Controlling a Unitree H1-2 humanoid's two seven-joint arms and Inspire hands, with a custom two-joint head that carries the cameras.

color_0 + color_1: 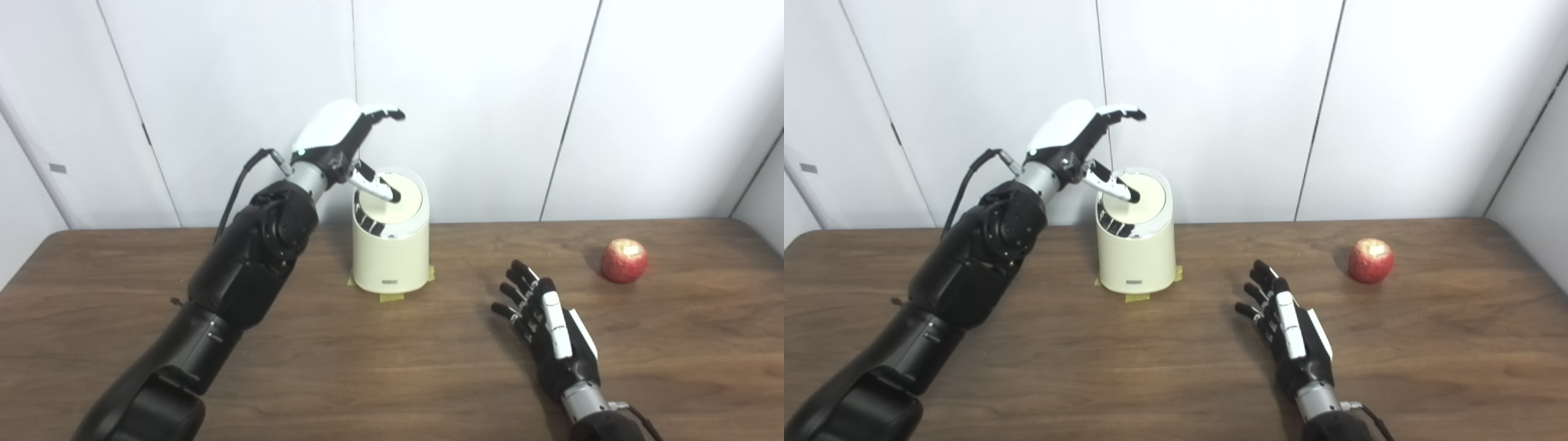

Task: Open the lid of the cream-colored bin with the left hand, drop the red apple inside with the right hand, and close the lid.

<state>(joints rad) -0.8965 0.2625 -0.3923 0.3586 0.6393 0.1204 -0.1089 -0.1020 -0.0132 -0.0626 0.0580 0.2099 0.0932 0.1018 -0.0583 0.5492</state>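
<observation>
- The left arm [245, 269] comes in from 7 o'clock and reaches up toward 12 o'clock, black along its length with a white shell on the back of the left hand [343, 144].
- That hand hangs above the bin, holding nothing; its fingers [383, 114] are spread and extended over the bin's top, while the thumb [375, 184] points down onto the lid.
- The cream-colored bin [391, 257] stands upright at the table's middle, toward 12 o'clock, with yellow tape [392, 297] under its base.
- Its lid [398, 202] lies tilted in the rim, the thumb tip touching it near the middle.
- The right hand [545, 318] rests low over the wooden table [392, 367] at 5 o'clock, empty, fingers loosely apart and pointing to 11 o'clock.
- The red apple [623, 260] sits on the table at 3 o'clock, well apart from the bin and near the right hand, untouched.
</observation>
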